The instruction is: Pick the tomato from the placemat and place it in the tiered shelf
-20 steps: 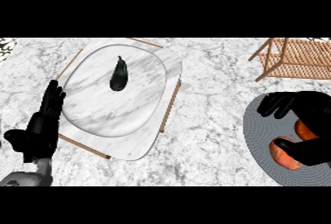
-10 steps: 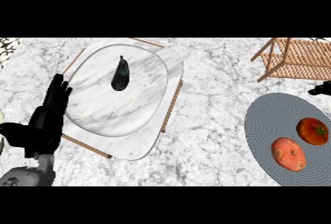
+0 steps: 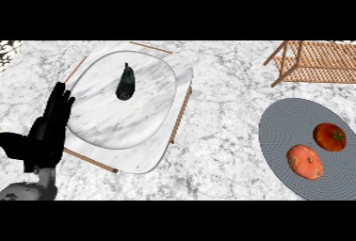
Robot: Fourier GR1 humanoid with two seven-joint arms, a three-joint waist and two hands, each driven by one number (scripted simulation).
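Observation:
Two fruits lie on a round grey placemat (image 3: 288,117) at the right: a darker red tomato (image 3: 329,136) with a green stem, and a paler orange-red fruit (image 3: 305,161) in front of it. The wooden tiered shelf (image 3: 316,61) stands at the back right. My left hand (image 3: 45,134) rests open at the left edge, fingers straight and pointing up, beside the marble tray. My right hand does not show.
A marble tray (image 3: 139,150) with wooden rails sits left of centre and holds a pale oval plate (image 3: 104,127) with a dark eggplant (image 3: 125,82) on it. Bare marble counter (image 3: 222,141) lies between tray and placemat.
My right hand, which hovered over the fruits a second ago, drew back toward the right edge and has left the view. Both fruits stay on the placemat. The left hand barely shifted.

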